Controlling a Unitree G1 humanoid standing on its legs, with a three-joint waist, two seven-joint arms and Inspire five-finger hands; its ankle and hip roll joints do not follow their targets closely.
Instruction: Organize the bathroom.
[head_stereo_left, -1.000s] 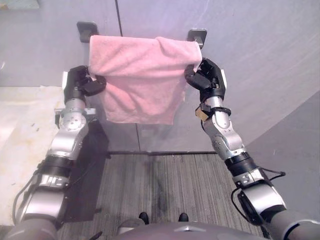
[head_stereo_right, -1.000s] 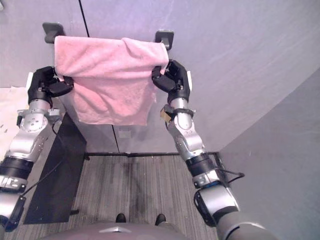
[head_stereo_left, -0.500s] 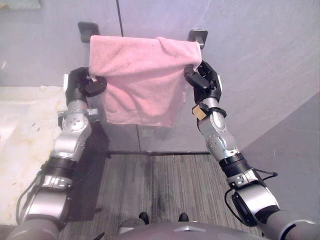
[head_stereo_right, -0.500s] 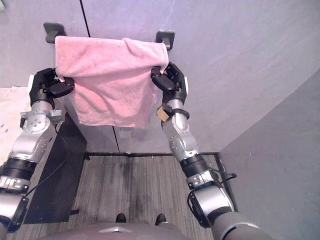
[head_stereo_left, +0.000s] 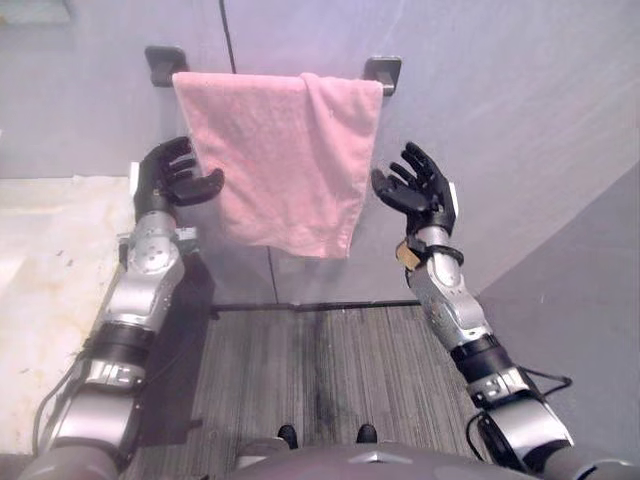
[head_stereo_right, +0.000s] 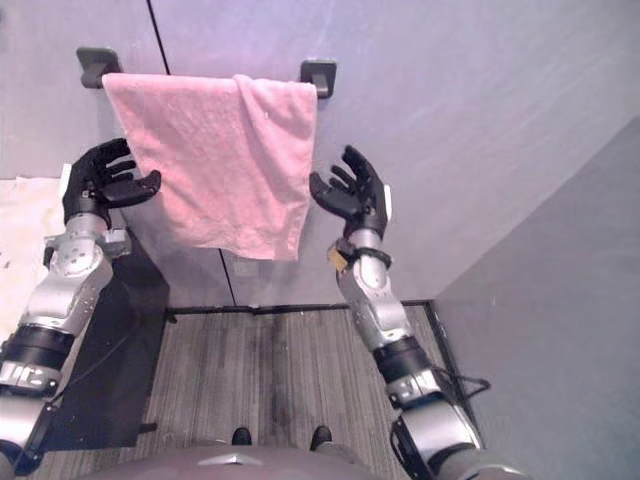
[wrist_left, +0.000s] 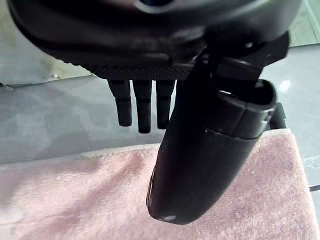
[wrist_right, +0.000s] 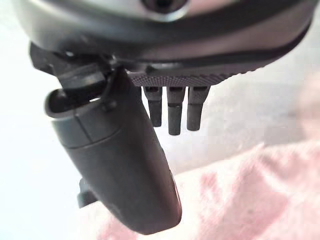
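Pink towel (head_stereo_left: 283, 155) draped over the wall towel bar (head_stereo_left: 384, 72), long axis horizontal, between my left hand (head_stereo_left: 172, 176) and right hand (head_stereo_left: 418, 190), both spread, off its side edges.

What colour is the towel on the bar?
Pink. The towel shows best in the left eye view.

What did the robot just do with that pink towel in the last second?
Both hands let go. The left hand and right hand, which had each pinched a side edge of the towel, opened, and the right hand drew away. The towel's right side dropped a little and hangs looser. It remains draped over the rail between the two wall brackets.
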